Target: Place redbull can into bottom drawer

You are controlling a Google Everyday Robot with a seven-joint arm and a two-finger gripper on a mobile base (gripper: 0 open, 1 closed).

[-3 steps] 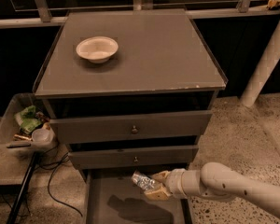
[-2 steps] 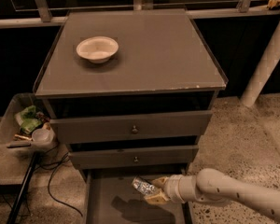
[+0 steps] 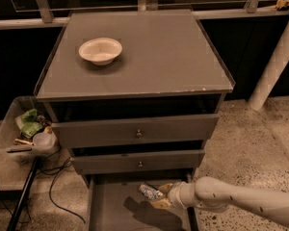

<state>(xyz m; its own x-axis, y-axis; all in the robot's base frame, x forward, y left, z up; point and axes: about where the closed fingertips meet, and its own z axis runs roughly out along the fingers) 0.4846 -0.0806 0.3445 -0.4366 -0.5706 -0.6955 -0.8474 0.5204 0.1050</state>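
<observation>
Cabinet (image 3: 135, 76): grey, three drawers, flat top; the reference for every entry below; bottom drawer (image 3: 111, 208): lowest in the cabinet, pulled out toward the camera, floor bare on its left side; front edge cut off by the frame; arm (image 3: 241, 203): pale, reaching in from the right of the cabinet's foot, low over the open drawer; its far end runs out of view; bowl (image 3: 100, 50): cream, on the cabinet top, back left; no part in the task; gripper (image 3: 160, 195): over the right half of the bottom drawer, its two fingers clamped on the can; can (image 3: 150, 192): small, silvery, lying sideways in that grip, just in front of the cabinet's middle drawer (image 3: 139, 161); whether it touches the drawer floor cannot be told.

Step in hand, as judged: lowering the can into the drawer; next calls for a short descent, then parting the fingers and lifting clear without clipping the middle drawer.
</observation>
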